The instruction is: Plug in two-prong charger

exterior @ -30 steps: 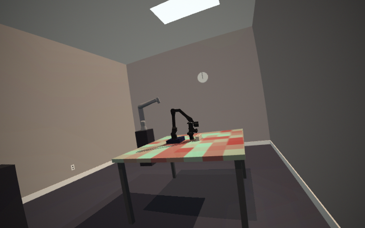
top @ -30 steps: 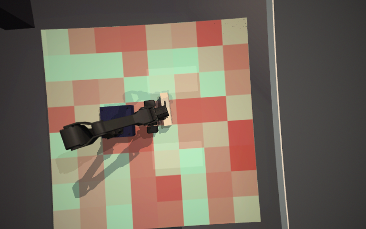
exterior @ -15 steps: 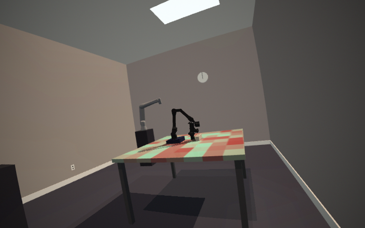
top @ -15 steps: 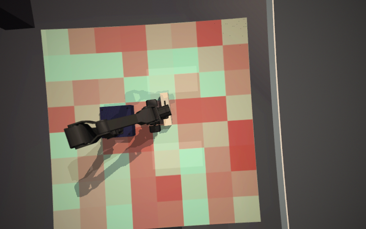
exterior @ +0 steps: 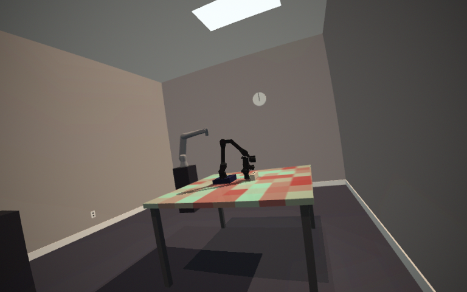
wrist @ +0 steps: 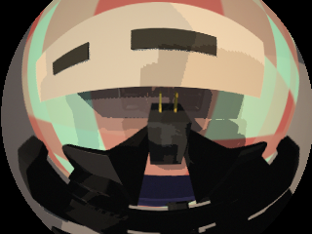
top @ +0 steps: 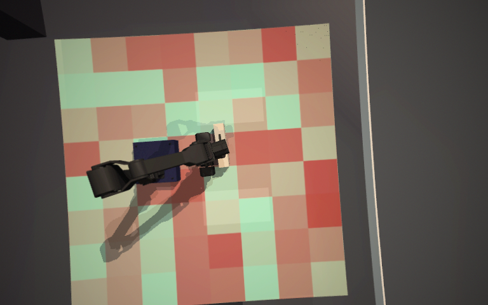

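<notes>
Checkered tabletop (top: 251, 248) (exterior: 272, 189) (wrist: 280, 83) under arm & strip, lit from above; clock (exterior: 259, 99) on far wall.

Charger (wrist: 168, 132): clamped btwn my fingers, body upright in wrist view, just short of strip's near edge. Jaws shut on it, one each side. Both prongs (wrist: 160, 102) bare, aimed at strip; tips v. near it, contact can't tell.

Power strip (top: 218, 129) (exterior: 255, 176) (wrist: 107, 41) lies across my path. Charger approx. in line w/ the right-hand dark slot (wrist: 174, 40) on its top; holes on near side hidden from wrist cam, so exact align. unconfirmed.

Risks, my est.:
1. Yaw err. → one prong lands first, shutter stays locked. Cause: strip looks slightly skewed to my wrist.
2. Height or side offset → tips butt the casing; charger slips or pivots in grip.
3. Strip could skid or turn if shoved; no clamp seen on it.
4. Pushing harder on a jam: might bend prongs.

Next: check square, then slow straight push, both prongs tog. Back off if strip creeps.

Blue block (top: 139, 147) (exterior: 217, 180) (wrist: 167, 187) at arm's foot, behind the work; unlikely to matter.
</notes>
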Robot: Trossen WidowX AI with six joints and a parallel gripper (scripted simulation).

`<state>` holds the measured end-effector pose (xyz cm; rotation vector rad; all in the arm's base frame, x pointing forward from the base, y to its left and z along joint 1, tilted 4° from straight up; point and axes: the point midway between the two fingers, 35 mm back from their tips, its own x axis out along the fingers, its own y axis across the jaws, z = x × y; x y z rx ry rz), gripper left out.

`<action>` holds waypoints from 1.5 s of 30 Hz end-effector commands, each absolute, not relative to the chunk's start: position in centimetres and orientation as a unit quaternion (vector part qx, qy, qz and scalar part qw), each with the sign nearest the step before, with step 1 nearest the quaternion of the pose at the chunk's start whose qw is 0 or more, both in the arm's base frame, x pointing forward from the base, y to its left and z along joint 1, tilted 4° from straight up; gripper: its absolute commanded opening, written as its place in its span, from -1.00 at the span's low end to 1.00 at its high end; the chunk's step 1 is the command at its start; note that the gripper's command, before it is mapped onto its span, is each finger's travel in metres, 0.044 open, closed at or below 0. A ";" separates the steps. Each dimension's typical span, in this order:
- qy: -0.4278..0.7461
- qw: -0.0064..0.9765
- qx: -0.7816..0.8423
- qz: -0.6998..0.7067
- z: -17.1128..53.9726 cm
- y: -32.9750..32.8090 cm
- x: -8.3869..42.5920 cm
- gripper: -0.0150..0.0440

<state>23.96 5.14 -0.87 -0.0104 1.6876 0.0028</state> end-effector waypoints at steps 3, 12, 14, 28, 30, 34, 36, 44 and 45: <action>0.747 0.665 -0.006 0.003 -0.9 5.1 24.2 -0.49; 0.747 0.665 -0.006 0.003 -0.9 5.1 24.5 -0.49; 0.747 0.665 -0.006 0.003 -0.9 5.1 24.5 -0.49; 0.747 0.665 -0.006 0.003 -0.9 5.1 24.7 -0.49; 0.747 0.665 -0.006 0.003 -0.9 5.1 24.7 -0.49; 0.747 0.665 -0.006 0.003 -0.9 5.1 24.7 -0.49; 0.747 0.665 -0.006 0.003 -0.9 5.1 24.8 -0.49; 0.747 0.665 -0.006 0.003 -0.9 5.1 25.0 -0.49; 0.747 0.665 -0.006 0.003 -0.9 5.1 25.1 -0.49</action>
